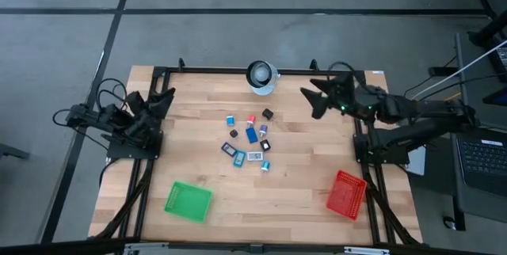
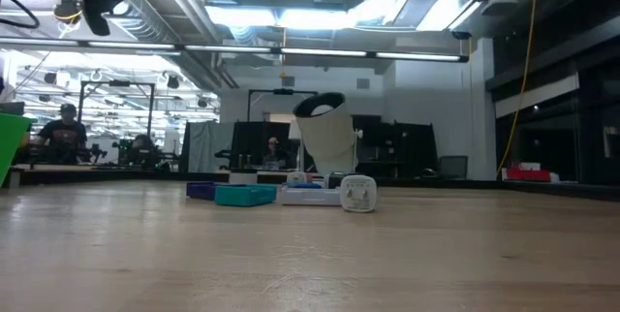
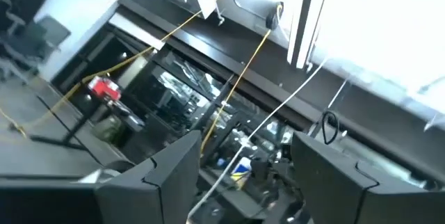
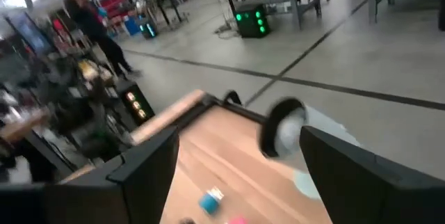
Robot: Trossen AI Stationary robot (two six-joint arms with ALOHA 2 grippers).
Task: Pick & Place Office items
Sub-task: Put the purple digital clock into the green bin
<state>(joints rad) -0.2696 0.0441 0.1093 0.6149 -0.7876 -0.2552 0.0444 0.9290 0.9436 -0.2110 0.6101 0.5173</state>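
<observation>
The office items [image 1: 249, 138] lie as a loose cluster of several tiny blue, black, red and white blocks and spools on the middle of the wooden table. In the low view they show as a low row [image 2: 281, 194]. My left gripper [image 1: 164, 99] is open and hovers over the table's left part, well left of the cluster; its wrist view shows only the room past its spread fingers [image 3: 160, 175]. My right gripper [image 1: 310, 101] is open and hovers right of the cluster, near the far edge. Its wrist view shows a blue item [image 4: 212, 200] between its fingers.
A white can-shaped object [image 1: 261, 75] with a dark rim stands at the middle of the far edge, also seen in the right wrist view [image 4: 285, 130]. A green mesh basket [image 1: 188, 201] sits near the near left corner, a red one [image 1: 347, 194] near the near right corner. A person [image 4: 87, 19] stands beyond the table.
</observation>
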